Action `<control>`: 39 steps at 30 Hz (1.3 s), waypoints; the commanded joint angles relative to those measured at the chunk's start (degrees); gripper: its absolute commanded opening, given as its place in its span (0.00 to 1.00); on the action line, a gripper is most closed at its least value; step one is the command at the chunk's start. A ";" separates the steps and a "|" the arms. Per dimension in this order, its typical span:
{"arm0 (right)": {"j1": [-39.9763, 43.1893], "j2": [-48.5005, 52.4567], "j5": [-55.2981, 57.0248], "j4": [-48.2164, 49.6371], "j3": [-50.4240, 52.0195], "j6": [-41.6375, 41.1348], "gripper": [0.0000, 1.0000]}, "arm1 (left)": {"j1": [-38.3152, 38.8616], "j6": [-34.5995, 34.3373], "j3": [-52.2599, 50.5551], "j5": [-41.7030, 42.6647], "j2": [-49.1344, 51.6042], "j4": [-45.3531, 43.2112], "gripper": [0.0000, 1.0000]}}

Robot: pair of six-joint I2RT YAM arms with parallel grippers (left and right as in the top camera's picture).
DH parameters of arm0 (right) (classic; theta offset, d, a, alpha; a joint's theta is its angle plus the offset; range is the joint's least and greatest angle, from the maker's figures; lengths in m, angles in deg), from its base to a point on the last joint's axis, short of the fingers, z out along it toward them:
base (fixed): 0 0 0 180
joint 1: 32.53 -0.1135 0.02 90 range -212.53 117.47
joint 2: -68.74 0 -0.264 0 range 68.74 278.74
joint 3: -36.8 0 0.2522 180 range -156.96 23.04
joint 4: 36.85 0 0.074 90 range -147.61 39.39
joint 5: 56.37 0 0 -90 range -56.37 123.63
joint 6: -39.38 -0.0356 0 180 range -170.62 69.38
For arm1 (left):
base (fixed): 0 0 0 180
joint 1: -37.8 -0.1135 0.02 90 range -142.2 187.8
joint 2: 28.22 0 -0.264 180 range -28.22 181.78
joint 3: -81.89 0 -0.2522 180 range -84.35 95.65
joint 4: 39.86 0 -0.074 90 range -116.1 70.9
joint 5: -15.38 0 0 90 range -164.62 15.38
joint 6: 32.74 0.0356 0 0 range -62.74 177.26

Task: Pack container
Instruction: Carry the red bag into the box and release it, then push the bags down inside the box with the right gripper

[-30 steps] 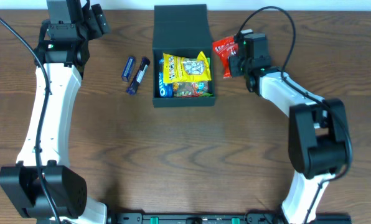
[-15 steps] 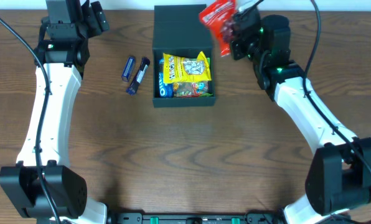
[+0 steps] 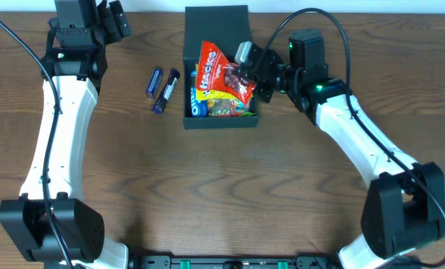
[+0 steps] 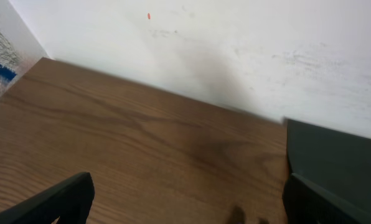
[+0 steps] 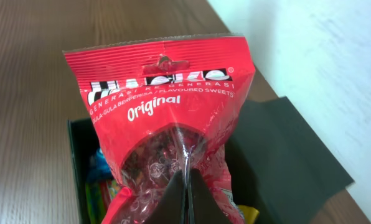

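The container (image 3: 188, 112) is a dark matte box at the table's back centre, its flip lid (image 3: 216, 26) open behind it. It holds a yellow packet, a blue packet and colourful sweets. My right gripper (image 3: 246, 75) is shut on a red snack packet (image 3: 221, 69) and holds it over the container's open top. In the right wrist view the red packet (image 5: 167, 118) hangs from the shut fingers (image 5: 187, 193) above the container (image 5: 79, 149). My left gripper (image 3: 110, 19) is open and empty at the back left; its view shows bare table and the lid's corner (image 4: 335, 155).
Two small blue snack bars (image 3: 154, 81) (image 3: 166, 90) lie on the table left of the container. A white wall (image 4: 235, 50) runs along the table's far edge.
My right gripper lifted the red packet from the table right of the container, carried it up and left, and now holds it over the open container. The left arm has not moved.
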 commanded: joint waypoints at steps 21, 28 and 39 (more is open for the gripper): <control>-0.26 5.81 -8.09 24.59 -0.44 -31.36 0.56 | -0.20 1.05 1.16 -0.33 -1.42 -0.02 0.98; -1.75 5.81 -1.53 17.35 -0.46 -31.23 0.01 | -0.20 1.09 1.16 -0.35 -1.42 -0.04 0.97; -7.19 5.81 10.25 5.33 -2.08 -25.42 0.01 | -0.20 3.19 1.16 -0.17 -1.42 -0.87 0.95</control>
